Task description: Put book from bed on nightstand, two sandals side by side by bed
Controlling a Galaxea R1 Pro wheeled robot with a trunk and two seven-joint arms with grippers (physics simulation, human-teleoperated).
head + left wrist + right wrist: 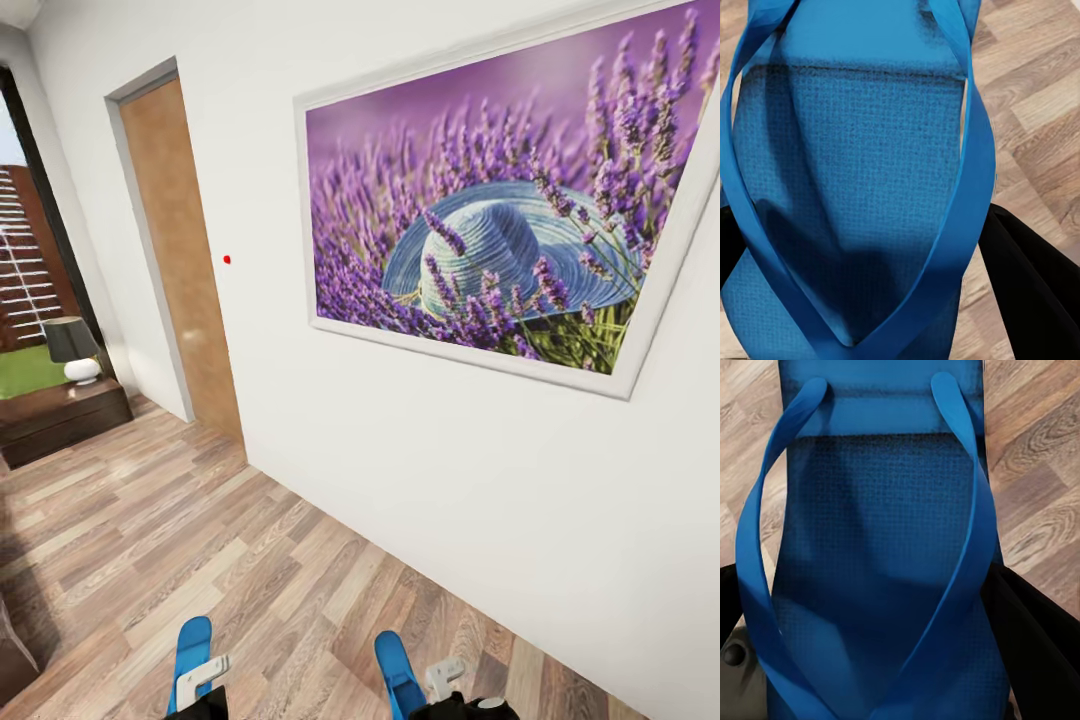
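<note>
Each arm carries a blue sandal, left (192, 645) at 7 o'clock and right (398, 672) at 5 o'clock over the wood floor (150, 540), though whether either claw is clamped cannot be told; no writing is legible.

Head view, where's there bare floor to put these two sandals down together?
The wood floor lies bare ahead of both grippers, bordered by the white wall under the lavender picture on the right and running back to the door. Far left is tighter: a dark cabinet with a lamp stands there.
</note>
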